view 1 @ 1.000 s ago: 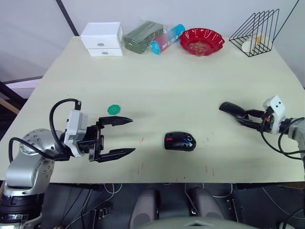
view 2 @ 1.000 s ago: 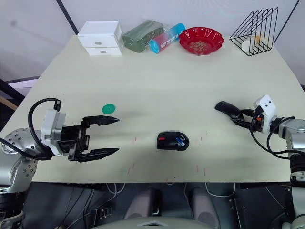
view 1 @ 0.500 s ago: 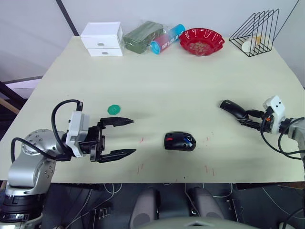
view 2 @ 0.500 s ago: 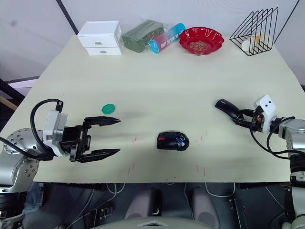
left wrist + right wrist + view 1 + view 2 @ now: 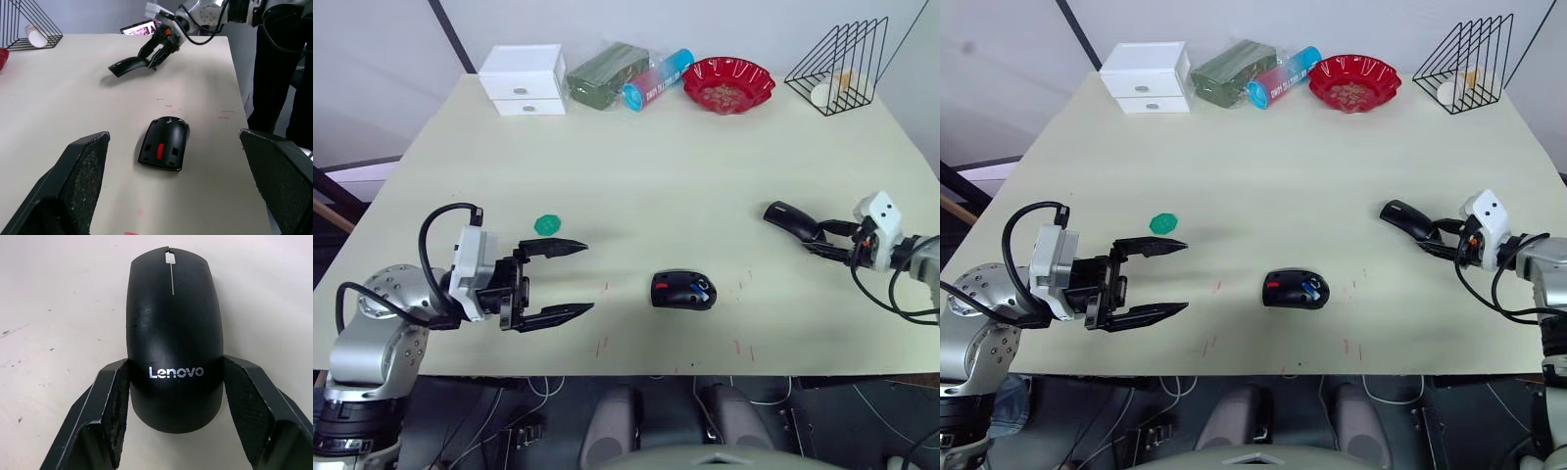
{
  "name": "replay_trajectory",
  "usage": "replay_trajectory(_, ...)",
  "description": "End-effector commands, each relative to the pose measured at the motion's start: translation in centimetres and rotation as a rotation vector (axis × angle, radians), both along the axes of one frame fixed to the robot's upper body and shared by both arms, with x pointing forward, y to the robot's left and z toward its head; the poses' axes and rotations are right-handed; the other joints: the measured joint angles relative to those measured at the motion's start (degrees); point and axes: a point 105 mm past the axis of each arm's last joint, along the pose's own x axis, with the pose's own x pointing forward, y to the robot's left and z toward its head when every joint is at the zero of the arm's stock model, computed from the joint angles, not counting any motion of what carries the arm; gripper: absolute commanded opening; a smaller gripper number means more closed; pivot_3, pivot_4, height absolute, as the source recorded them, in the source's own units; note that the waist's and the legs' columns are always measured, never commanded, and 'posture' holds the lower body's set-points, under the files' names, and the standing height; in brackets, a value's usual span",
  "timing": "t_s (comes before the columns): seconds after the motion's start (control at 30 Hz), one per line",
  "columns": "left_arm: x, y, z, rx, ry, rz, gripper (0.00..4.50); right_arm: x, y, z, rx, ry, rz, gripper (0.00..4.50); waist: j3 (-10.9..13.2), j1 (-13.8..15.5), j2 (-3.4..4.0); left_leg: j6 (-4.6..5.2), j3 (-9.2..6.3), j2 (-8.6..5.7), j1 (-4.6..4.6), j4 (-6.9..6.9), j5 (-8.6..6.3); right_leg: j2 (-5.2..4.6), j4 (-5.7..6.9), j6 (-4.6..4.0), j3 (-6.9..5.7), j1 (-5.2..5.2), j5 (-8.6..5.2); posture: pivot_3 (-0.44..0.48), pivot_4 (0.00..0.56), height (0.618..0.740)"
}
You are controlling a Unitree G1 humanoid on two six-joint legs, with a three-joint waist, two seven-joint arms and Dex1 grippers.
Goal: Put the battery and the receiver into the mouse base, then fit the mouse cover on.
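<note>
The mouse base [image 5: 683, 291] sits near the table's front edge, centre, blue-ended battery [image 5: 702, 288] seemingly seated inside. My right gripper [image 5: 172, 396] pinches the mouse cover's [image 5: 171, 328] rear flanks at right: thin, glossy, light, likely slippery. My left gripper [image 5: 570, 279] gapes wide, empty.

A pale table [image 5: 685, 186] holds a black mouse base [image 5: 683, 290], green disc [image 5: 546, 224], white drawers [image 5: 521, 79], red bowl [image 5: 727, 84] and wire rack [image 5: 839, 66].

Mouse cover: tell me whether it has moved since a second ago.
Barely. The mouse cover, clamped in the right gripper, has edged slightly up and away from the mouse base, which stayed put.
</note>
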Motion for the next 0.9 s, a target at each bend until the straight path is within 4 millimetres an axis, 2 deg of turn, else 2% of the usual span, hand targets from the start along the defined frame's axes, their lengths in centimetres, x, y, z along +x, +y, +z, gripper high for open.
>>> replay_trajectory(0.03,-0.4,-0.3,0.4,0.004,-0.022,-0.015,4.5,-1.2,1.6,2.2,-0.063,-0.019,0.107,2.35,0.0,0.0,0.02,0.0,-0.01,0.0,-0.01,-0.01,0.0,0.0,0.0,0.0,0.0,-0.01,0.0,0.0,0.15,0.74)
replay_trajectory(0.2,-0.5,-0.3,0.2,0.011,-0.018,-0.017,4.5,-2.6,3.8,3.5,-0.126,-0.016,0.202,2.35,0.1,-0.1,0.02,0.0,0.01,0.02,-0.02,-0.02,0.0,0.0,0.01,0.0,0.01,-0.05,0.0,0.0,0.15,0.74)
replay_trajectory(0.3,-0.6,-0.7,0.2,0.004,-0.02,-0.02,4.5,-3.4,5.9,4.4,-0.185,-0.01,0.264,2.35,0.1,0.0,0.01,0.0,0.01,0.02,-0.02,-0.02,0.0,0.0,0.0,0.0,0.01,-0.05,0.0,0.0,0.15,0.74)
replay_trajectory(0.6,-0.8,-0.4,-0.2,0.025,-0.014,-0.015,4.5,-6.4,11.3,5.3,-0.255,0.044,0.428,2.35,0.2,0.0,-0.11,0.0,-0.02,0.05,-0.07,-0.03,0.0,-0.04,-0.02,-0.01,-0.02,-0.11,-0.01,0.0,0.15,0.74)
replay_trajectory(0.9,-0.4,0.5,-0.5,0.047,-0.006,-0.014,4.5,-7.5,14.2,5.3,-0.338,0.095,0.481,2.35,0.3,0.0,-0.21,-0.01,0.03,0.06,-0.15,-0.03,0.0,-0.09,-0.02,-0.09,-0.04,-0.22,-0.05,0.0,0.15,0.74)
